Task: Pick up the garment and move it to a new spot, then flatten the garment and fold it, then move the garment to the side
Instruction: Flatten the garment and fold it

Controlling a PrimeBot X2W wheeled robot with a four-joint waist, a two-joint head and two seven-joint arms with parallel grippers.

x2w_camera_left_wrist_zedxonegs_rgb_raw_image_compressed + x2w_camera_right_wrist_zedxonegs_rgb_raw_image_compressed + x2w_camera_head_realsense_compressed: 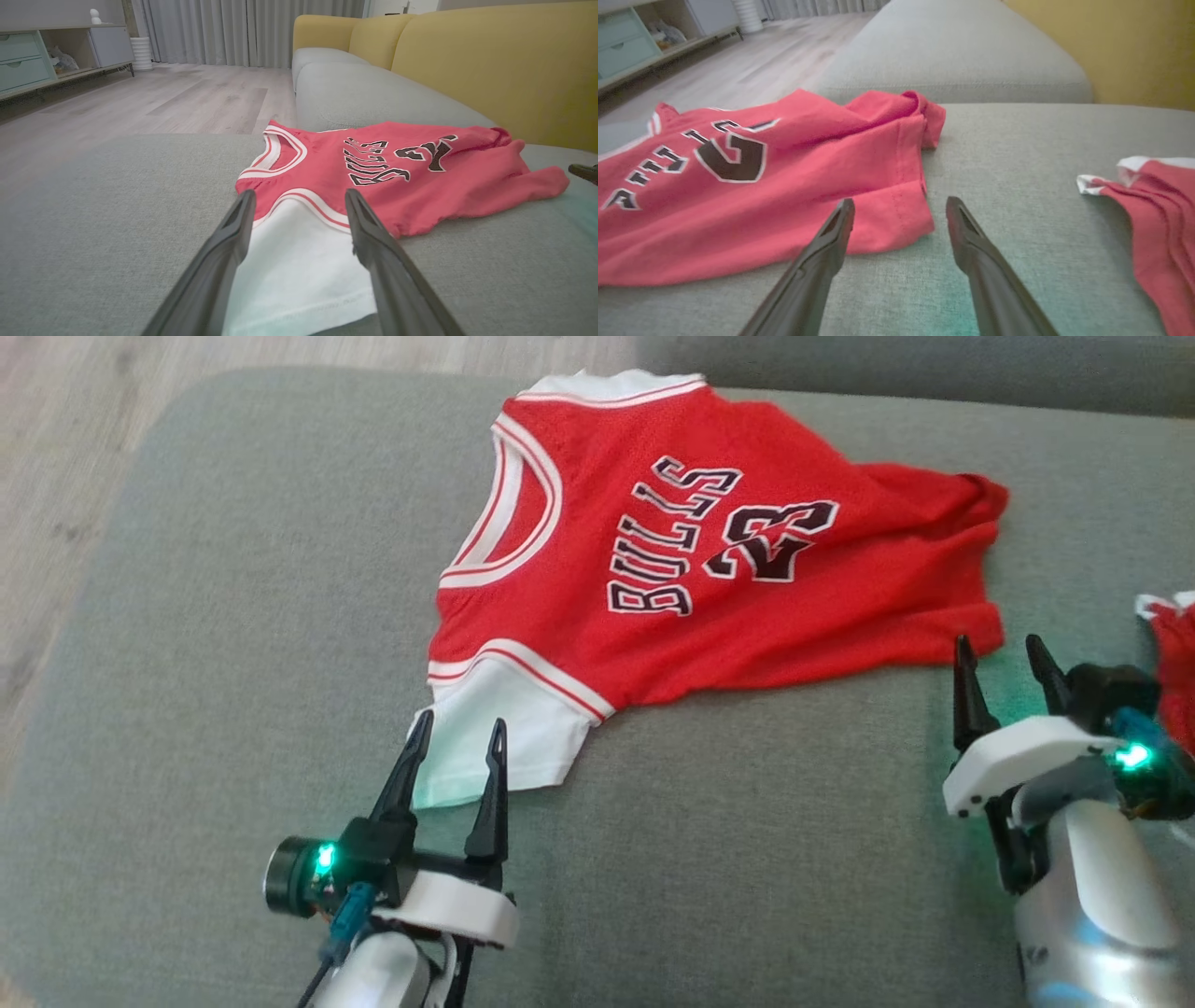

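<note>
The garment (pixel 709 569) is a red basketball jersey with black lettering, white trim and a white shoulder panel, spread on a grey sofa cushion (pixel 233 663). My left gripper (pixel 457 737) stands open at the jersey's near left, its fingertips either side of the white panel (pixel 299 261). My right gripper (pixel 1004 658) is open just beyond the jersey's lower right hem corner (pixel 901 219), which lies between its fingers in the right wrist view. The far hem is bunched (pixel 915 105). Neither gripper holds anything.
A second red and white piece of cloth (pixel 1172 653) lies at the right edge, beside my right arm. Yellow back cushions (pixel 490 60) rise behind the sofa. Wooden floor (pixel 163 98) and a low cabinet (pixel 28 60) lie beyond the cushion's left edge.
</note>
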